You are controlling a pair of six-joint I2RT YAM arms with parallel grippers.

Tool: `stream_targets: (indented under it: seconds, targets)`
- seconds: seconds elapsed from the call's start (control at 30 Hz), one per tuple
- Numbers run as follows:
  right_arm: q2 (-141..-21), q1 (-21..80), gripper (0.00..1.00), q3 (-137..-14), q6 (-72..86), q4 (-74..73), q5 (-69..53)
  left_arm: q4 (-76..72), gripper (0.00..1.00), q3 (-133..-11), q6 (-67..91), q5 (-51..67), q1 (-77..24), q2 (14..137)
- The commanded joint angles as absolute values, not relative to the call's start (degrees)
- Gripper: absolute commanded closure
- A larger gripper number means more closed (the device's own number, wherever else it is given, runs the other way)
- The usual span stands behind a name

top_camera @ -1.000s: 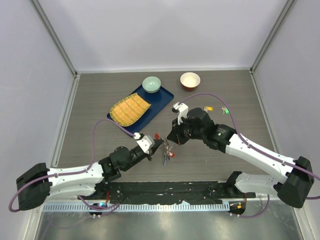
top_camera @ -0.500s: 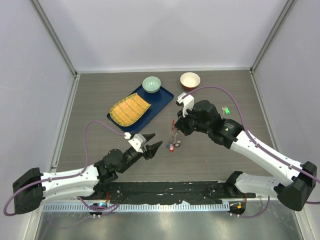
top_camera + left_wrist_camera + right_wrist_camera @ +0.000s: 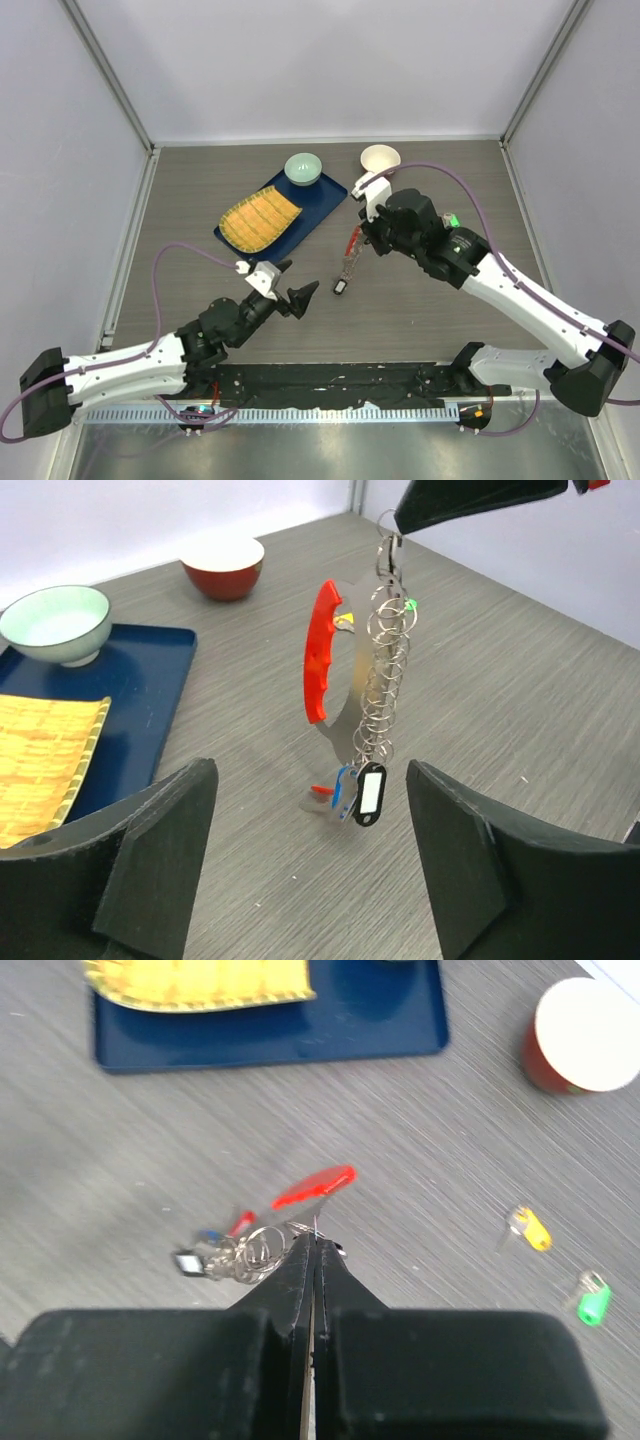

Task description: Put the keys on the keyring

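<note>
The keyring is a silver chain of rings with a red oval loop. It hangs from my right gripper, which is shut on its top ring. Blue, red and black tags dangle at its lower end, well above the table. My left gripper stands open, near and left of the hanging chain, with nothing between its fingers. A yellow key and a green key lie apart on the table to the right. The green key shows beside the right arm.
A blue tray with a yellow woven mat lies at the back left. A pale green bowl sits on the tray's far corner. A red bowl, white inside, stands further right. Grey walls surround the table.
My left gripper let go of the keyring, opened and drew back toward the near left. My right gripper carried the keyring up and away, so it now hangs free.
</note>
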State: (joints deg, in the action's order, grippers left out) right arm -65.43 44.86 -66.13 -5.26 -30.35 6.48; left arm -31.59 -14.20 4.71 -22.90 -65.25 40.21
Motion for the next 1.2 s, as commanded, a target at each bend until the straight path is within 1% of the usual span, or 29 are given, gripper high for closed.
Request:
stream_targets:
  seconds: [0.0,0.13,0.2,0.3,0.47,0.53,0.7,0.8,0.87,1.0,1.17]
  targets:
    - [-68.0,42.3,0.99,-68.6,-7.8,-30.1,16.4,-23.7,0.15,-19.2,7.7,-28.8,-65.5,38.6]
    - [-69.9,37.5,0.99,-69.4,-6.9,-26.6,17.1,-15.5,0.07,-22.4,11.7,-36.2,-65.5,38.3]
    - [-70.7,35.8,0.99,-70.0,-6.7,-24.6,19.1,-10.4,0.04,-24.0,14.0,-40.4,-65.4,38.1]
    - [-71.0,35.1,0.99,-70.8,-6.7,-22.0,17.4,-4.1,0.01,-25.7,16.3,-43.3,-65.3,37.7]
    - [-73.2,35.1,0.99,-68.6,-2.0,-21.9,4.1,1.6,0.01,-26.5,19.3,-46.5,-65.2,35.3]
    - [-73.5,35.0,0.99,-64.7,-0.2,-21.2,0.8,2.8,0.0,-26.7,20.1,-47.3,-65.1,33.8]
    - [-74.1,35.2,0.99,-54.6,9.9,-14.0,-13.9,7.9,0.0,-28.4,21.6,-49.4,-65.0,30.7]
    - [-76.5,35.6,0.99,-49.0,14.9,-9.2,-19.9,9.9,0.0,-29.0,21.7,-49.9,-65.0,28.7]
    - [-78.2,36.4,0.99,-45.9,16.7,-7.2,-21.4,11.0,0.0,-29.2,21.8,-49.8,-65.0,27.7]
    - [-81.2,36.7,0.99,-44.4,17.3,-11.6,-18.5,12.4,0.0,-29.1,22.3,-49.5,-65.0,26.2]
    - [-78.2,36.7,0.98,-42.2,16.8,-17.4,-7.5,13.4,0.0,-28.7,23.5,-50.5,-65.0,27.2]
